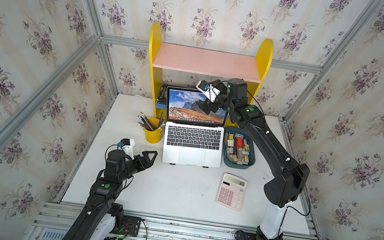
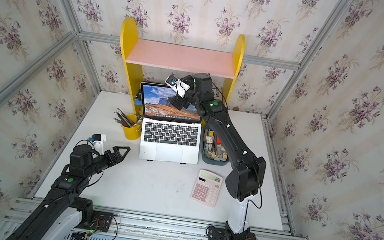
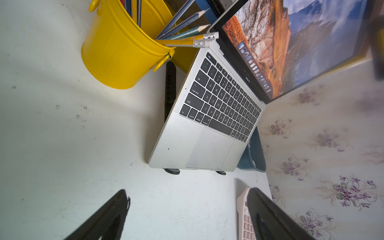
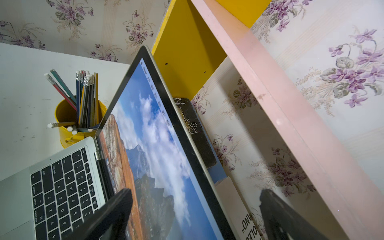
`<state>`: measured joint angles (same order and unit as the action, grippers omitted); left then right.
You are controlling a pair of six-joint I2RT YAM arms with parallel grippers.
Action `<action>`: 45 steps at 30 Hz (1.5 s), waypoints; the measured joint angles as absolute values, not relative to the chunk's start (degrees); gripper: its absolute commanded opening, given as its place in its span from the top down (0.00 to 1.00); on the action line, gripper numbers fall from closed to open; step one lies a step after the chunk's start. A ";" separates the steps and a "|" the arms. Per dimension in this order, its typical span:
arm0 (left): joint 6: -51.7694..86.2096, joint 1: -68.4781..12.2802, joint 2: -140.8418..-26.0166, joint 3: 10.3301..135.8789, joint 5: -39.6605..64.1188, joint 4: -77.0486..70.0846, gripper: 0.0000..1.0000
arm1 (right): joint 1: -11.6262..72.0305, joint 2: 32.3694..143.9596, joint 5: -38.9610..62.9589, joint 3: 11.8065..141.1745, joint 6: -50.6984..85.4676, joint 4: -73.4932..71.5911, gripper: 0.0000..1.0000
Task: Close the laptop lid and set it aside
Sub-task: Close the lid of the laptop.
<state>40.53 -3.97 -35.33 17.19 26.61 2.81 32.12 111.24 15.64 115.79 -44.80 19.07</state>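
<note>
The white table (image 1: 173, 196) is carrying everything. A yellow shelf (image 1: 153, 49) is standing at its back edge against the wall, with books (image 4: 195, 133) lying on the table beneath it. In front of the shelf a black stand (image 3: 170, 91) is sitting on the table, holding the laptop (image 1: 192, 149) raised at the back. A yellow bucket (image 1: 152, 135) of pencils (image 1: 145, 119) is standing just left of the laptop. A blue tray (image 1: 237, 166) is lying just right of it. A pink calculator (image 1: 231, 192) is lying nearer the front, apart from the tray.

The pink calculator (image 1: 231, 192) shows 666 on its display. The laptop (image 3: 178, 141) reads "MacBook Pro" below its screen, with keys marked esc, tab, caps lock, shift. A dark book (image 4: 197, 135) has "…gham" on its spine (the rest is hidden).
</note>
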 measured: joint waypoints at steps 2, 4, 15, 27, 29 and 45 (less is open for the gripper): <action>40.53 -3.97 -35.53 17.19 26.61 2.81 0.08 | 32.08 111.50 15.88 115.81 -45.78 18.96 0.00; 40.53 -3.97 -35.68 17.19 26.61 2.79 0.08 | 31.92 111.92 16.14 115.81 -46.98 19.00 0.01; 40.56 -3.97 -36.77 16.99 26.63 2.76 0.08 | 31.59 113.06 16.23 115.59 -51.20 19.55 0.02; 40.56 -3.97 -37.04 16.97 26.63 2.55 0.08 | 31.70 113.32 15.97 115.22 -53.25 20.38 0.01; 40.56 -3.97 -36.91 16.97 26.63 2.55 0.08 | 31.73 113.19 15.81 115.09 -53.84 20.62 0.02; 40.56 -3.97 -36.25 16.97 26.72 2.55 0.08 | 34.13 109.03 12.58 111.31 -55.55 22.94 0.03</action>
